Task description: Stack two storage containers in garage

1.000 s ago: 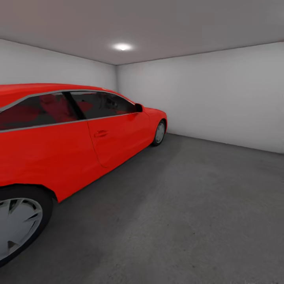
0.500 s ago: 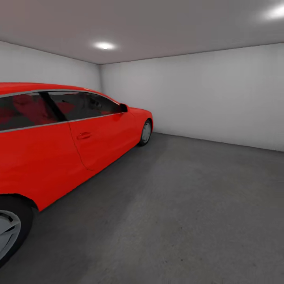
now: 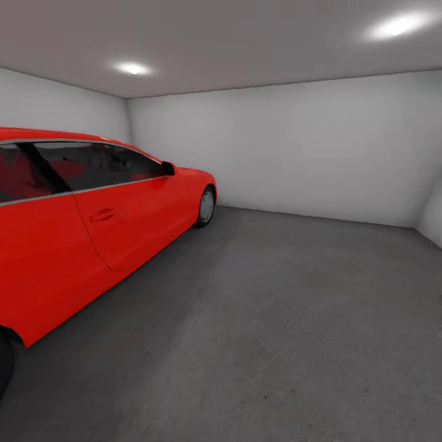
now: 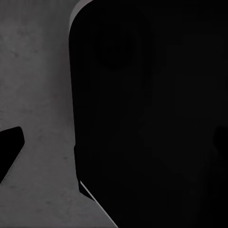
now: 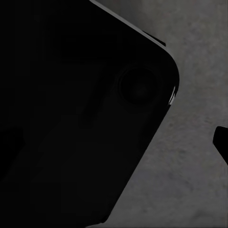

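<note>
We are in the garage: a red car (image 3: 92, 215) stands along the left, plain white walls (image 3: 294, 153) close the far end, and the dark grey concrete floor (image 3: 276, 319) runs bare to the right of it. From the head view I can see no orange-red bin anywhere on that stretch, so where the two storage containers are I cannot say.

Both wrist views look down past dark, rounded parts of the robot's own body (image 4: 152, 114) at speckled concrete (image 5: 190, 166). A black sliver at the edge of each may belong to an end effector, but I cannot tell how far open either one is, or whether it has hold of anything.

My guess is that this is a travelling step, the robot surveying or crossing the garage. The next move calls for finding a bin, or choosing a spot on the floor well away from the car for the bottom one.
</note>
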### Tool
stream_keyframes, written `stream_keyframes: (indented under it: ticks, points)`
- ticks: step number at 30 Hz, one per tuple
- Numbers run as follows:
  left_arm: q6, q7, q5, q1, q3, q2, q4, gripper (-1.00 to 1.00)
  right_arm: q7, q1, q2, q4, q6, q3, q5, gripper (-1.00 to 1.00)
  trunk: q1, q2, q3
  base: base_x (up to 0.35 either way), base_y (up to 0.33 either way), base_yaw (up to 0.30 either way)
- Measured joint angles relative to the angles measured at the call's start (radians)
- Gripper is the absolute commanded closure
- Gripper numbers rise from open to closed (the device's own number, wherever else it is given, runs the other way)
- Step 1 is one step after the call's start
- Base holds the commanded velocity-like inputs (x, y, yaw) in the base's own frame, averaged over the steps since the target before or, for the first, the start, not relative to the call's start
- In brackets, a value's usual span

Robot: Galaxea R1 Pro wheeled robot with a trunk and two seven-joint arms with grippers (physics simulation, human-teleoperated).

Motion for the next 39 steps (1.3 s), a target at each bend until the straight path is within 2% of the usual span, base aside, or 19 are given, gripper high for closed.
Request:
stream_keyframes:
  ticks: [39]
  points:
    - [0.000, 0.000, 0.000, 0.000, 0.000, 0.000, 0.000, -1.00, 0.000, 0.000, -0.001, 0.000, 0.000, 0.000, -0.001, -1.00, 0.000, 0.000, 0.000, 0.000, 0.000, -0.246]
